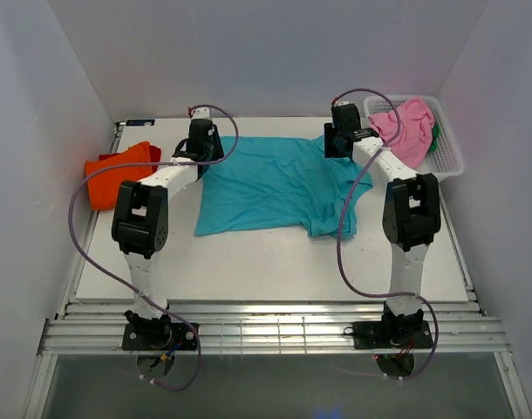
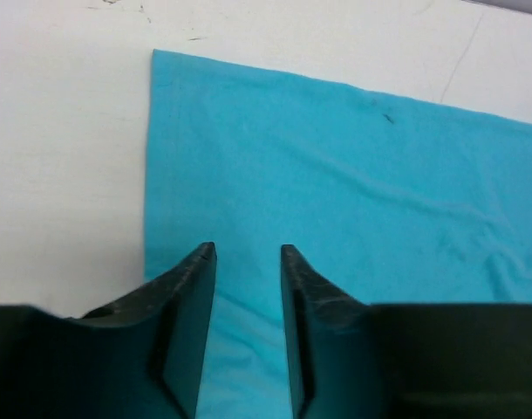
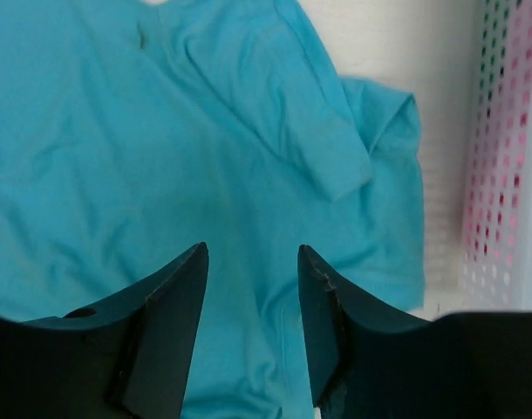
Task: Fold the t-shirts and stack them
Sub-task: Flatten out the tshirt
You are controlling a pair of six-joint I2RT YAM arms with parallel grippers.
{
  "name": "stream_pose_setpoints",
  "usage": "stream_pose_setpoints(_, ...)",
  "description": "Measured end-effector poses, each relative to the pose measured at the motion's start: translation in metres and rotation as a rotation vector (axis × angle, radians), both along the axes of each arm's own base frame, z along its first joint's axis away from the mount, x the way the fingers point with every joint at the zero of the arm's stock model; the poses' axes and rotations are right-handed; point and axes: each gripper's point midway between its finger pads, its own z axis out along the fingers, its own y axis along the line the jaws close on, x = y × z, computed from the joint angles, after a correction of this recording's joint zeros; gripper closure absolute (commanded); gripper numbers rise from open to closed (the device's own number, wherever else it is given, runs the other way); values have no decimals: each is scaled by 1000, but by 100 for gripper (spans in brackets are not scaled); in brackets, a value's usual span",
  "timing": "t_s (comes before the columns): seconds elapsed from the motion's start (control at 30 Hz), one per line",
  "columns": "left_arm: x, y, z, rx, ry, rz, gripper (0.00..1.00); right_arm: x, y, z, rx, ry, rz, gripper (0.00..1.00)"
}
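A teal t-shirt point(image 1: 270, 183) lies spread flat across the middle of the table, one sleeve folded over near its right side point(image 3: 323, 131). My left gripper point(image 1: 201, 144) hovers over the shirt's far left corner point(image 2: 336, 175), jaws open with only cloth below them point(image 2: 247, 253). My right gripper point(image 1: 340, 140) stands open over the shirt's far right part point(image 3: 253, 253), holding nothing. An orange t-shirt point(image 1: 118, 170) lies bunched at the table's left edge. A pink t-shirt point(image 1: 405, 127) with a bit of green cloth point(image 1: 435, 138) sits in the basket.
A white plastic lattice basket point(image 1: 449, 157) stands at the back right corner, close beside my right arm; its wall point(image 3: 510, 175) shows in the right wrist view. White enclosure walls stand on the left, right and back.
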Motion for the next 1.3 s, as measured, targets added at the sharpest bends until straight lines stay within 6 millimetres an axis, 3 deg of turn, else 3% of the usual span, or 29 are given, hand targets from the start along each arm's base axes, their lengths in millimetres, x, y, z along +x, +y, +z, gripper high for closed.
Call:
stream_pose_setpoints(0.07, 14, 3, -8, 0, 5, -3, 40, 24, -3, -11, 7, 0, 11, 46)
stream_pose_setpoints(0.27, 45, 9, -37, -2, 37, -5, 38, 72, -13, -36, 71, 5, 38, 35)
stream_pose_setpoints(0.4, 58, 12, -51, 7, 41, -6, 38, 91, -17, -46, 137, 5, 70, 34)
stream_pose_setpoints(0.43, 60, 11, -53, 10, 42, -8, 38, 95, -19, -48, 152, 2, 75, 29)
stream_pose_setpoints(0.63, 80, 13, -61, 35, 23, -10, 38, 106, -27, -60, 207, 1, 92, 25)
stream_pose_setpoints(0.77, 92, 15, -62, 45, 3, -4, 38, 111, -20, -65, 242, -4, 116, 25)
stream_pose_setpoints(0.9, 94, 26, -70, 55, 15, 15, 38, 116, -10, -66, 283, -12, 144, 24)
stream_pose_setpoints(1.1, 100, 45, -70, 55, 12, 47, 38, 116, -4, -87, 302, 13, 162, 24)
stream_pose_setpoints(1.3, 106, 56, -78, 50, 15, 59, 38, 121, -3, -85, 308, -4, 165, 24)
